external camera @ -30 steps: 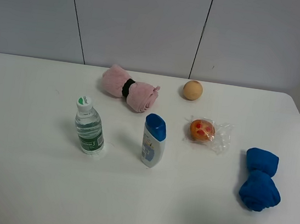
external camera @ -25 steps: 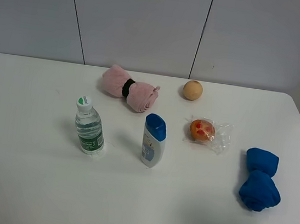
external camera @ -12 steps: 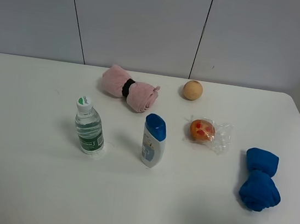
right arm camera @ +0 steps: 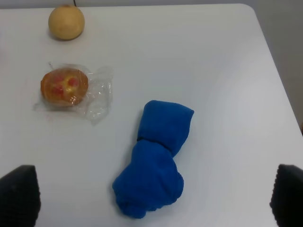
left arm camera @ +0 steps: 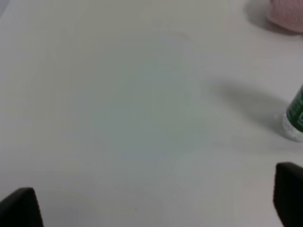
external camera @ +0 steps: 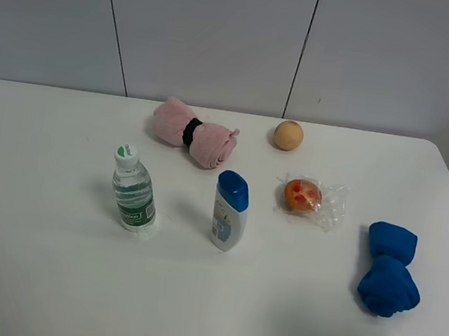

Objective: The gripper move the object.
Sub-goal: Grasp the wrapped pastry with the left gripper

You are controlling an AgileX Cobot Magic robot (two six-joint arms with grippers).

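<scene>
1. Orange with red spots, the bun [external camera: 303, 196] lies on the white table [external camera: 28, 275]. It is sealed in a clear crinkly wrap [right arm camera: 97, 97] that spreads out loose on one side of it.
2. In the high view the bun is right of the centre, between the blue-capped bottle [external camera: 229, 211] and the cloth [external camera: 390, 269], and nearer to the camera than the ball [external camera: 288, 135]. It touches none of them.
3. The right gripper [right arm camera: 154, 196] shows only two dark fingertips [right arm camera: 19, 198], far apart. It is wide open and holds nothing. It looks down on the cloth, and the bun is well apart from it.
4. The left gripper [left arm camera: 151, 203] is also wide open and empty, over bare table near the water bottle [external camera: 133, 189]. Neither arm shows in the high view.
5. I judge the bun to be light and soft, so a hard squeeze can crush it. The wrap looks thin and slippery, and it may slide between the fingers or tear.
6. The best hold, I think, is across the round body, through the plastic, with a gentle closing. The loose flap is a poor place, because the bun can swing or slip out.
7. The right gripper seems the better placed of the two. The bun is low, so the fingers must come close to the table.
</scene>
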